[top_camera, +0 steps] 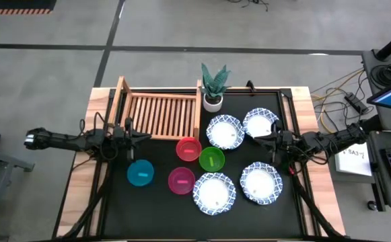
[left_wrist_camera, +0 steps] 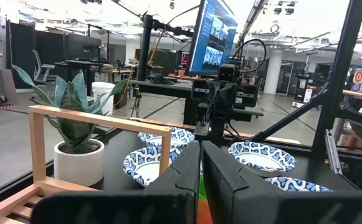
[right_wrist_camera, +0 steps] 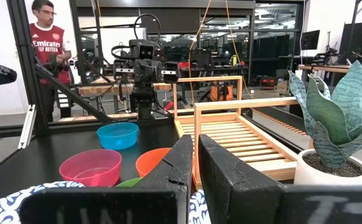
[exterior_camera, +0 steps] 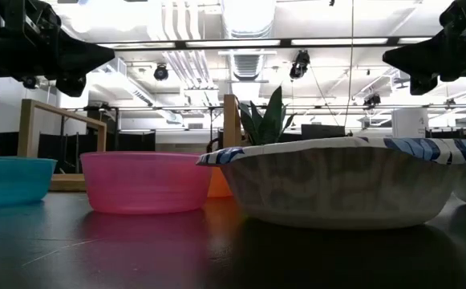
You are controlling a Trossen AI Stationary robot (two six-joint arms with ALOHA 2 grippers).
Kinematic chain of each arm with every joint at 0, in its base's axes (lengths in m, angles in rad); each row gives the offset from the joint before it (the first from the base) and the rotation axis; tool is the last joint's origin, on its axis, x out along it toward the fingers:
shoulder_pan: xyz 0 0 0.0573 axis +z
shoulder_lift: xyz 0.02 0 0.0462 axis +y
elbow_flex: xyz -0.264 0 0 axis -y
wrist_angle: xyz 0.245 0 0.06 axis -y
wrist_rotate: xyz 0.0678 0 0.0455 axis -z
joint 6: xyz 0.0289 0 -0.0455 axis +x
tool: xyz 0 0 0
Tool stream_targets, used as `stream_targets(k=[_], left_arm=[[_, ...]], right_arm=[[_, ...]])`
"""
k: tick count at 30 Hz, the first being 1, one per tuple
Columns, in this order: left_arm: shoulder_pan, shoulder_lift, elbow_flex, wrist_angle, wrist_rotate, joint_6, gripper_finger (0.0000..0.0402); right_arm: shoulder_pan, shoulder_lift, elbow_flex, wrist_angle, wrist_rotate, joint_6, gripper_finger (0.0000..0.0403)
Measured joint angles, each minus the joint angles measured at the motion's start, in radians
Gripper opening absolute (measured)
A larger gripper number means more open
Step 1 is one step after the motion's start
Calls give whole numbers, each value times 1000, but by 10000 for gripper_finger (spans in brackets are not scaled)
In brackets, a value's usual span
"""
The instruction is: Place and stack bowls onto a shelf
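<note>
Four plain bowls sit on the black mat: blue [top_camera: 140, 173], red [top_camera: 188, 148], magenta [top_camera: 181, 180] and green [top_camera: 211, 158]. Several white bowls with blue patterned rims rest to their right, two far ones [top_camera: 225, 132] [top_camera: 260, 124] and two near ones [top_camera: 214, 192] [top_camera: 261, 182]. The wooden slatted shelf [top_camera: 158, 114] stands at the mat's far left and holds nothing. My left gripper [top_camera: 148, 136] hovers shut beside the shelf's near edge, above the blue bowl's far side. My right gripper [top_camera: 254, 139] hovers shut between the white bowls. Both point toward the table's middle, well above the mat [exterior_camera: 96, 56] [exterior_camera: 393, 56].
A white pot with a green plant [top_camera: 213, 87] stands by the shelf's far right corner. The black mat [top_camera: 114, 202] has bare room along its near left. In the right wrist view a person [right_wrist_camera: 47, 50] stands beyond the table's left side. Monitors and cables lie off the right edge.
</note>
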Motion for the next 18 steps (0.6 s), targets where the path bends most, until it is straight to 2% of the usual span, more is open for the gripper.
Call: stream_targets(k=[15, 17, 18], left_arm=[[0, 0, 0, 2, 0, 0, 0], [0, 0, 0, 20, 0, -55, 0], [-2, 0, 0, 37, 0, -141, 0]], right_arm=[[0, 0, 0, 60, 0, 0, 18], [0, 0, 0, 67, 0, 0, 18], [0, 0, 0, 84, 0, 0, 18]])
